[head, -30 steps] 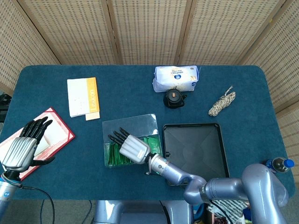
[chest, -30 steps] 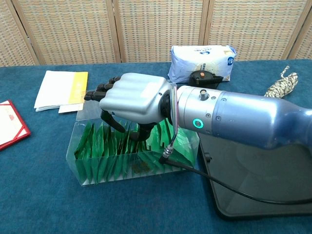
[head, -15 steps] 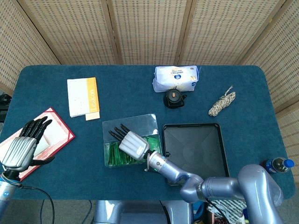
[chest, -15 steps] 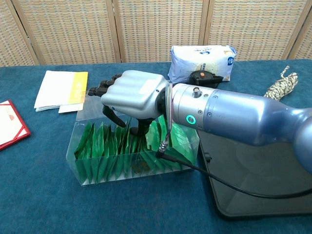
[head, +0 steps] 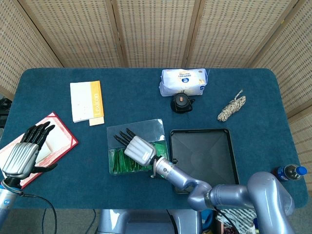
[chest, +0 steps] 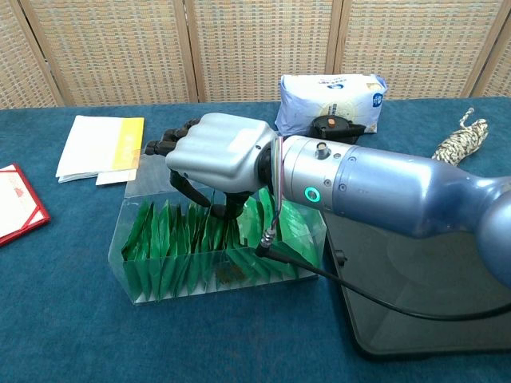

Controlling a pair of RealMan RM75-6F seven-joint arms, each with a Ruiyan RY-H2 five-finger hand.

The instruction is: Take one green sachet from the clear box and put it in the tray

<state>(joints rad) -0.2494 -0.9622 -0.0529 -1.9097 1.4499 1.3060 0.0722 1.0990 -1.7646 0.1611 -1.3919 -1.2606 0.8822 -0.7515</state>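
Note:
The clear box (head: 135,128) (chest: 160,281) stands mid-table, packed with several upright green sachets (head: 118,164) (chest: 166,239). My right hand (head: 139,150) (chest: 219,152) hovers over the box's right half, with its dark fingers (head: 121,138) spread toward the far left. Its thumb and one curled finger dip among the sachets; none is lifted, and I cannot make out a pinch. The black tray (head: 202,156) (chest: 431,307) lies empty just right of the box. My left hand (head: 22,153) hovers open over the table's left edge, holding nothing.
A red folder (head: 54,132) (chest: 16,203) lies under the left hand. At the back are a white-and-orange booklet (head: 87,101) (chest: 100,148), a white packet (head: 184,81) (chest: 331,100), a black round device (head: 181,103) (chest: 335,126) and a coiled rope (head: 231,108) (chest: 459,140). A bottle (head: 290,171) stands front right.
My right hand has shifted slightly farther over the box and its thumb has moved a little toward the back. The left hand has not moved.

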